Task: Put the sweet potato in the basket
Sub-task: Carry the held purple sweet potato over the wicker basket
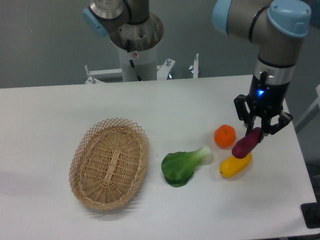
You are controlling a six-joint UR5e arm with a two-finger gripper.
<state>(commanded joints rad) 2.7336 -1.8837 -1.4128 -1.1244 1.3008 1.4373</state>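
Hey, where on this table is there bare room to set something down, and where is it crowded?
Bare table lies behind and left of the basket, and along the front edge. Crowded on the right: gripper holding the sweet potato above the yellow fruit, beside the orange and bok choy.

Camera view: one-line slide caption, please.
End effector grips the sweet potato above the yellow fruit, with the basket empty across the table.

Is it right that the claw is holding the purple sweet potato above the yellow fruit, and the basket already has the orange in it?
Not quite. The camera view shows the basket empty; the orange sits on the table beside the gripper, which holds the sweet potato above the yellow fruit.
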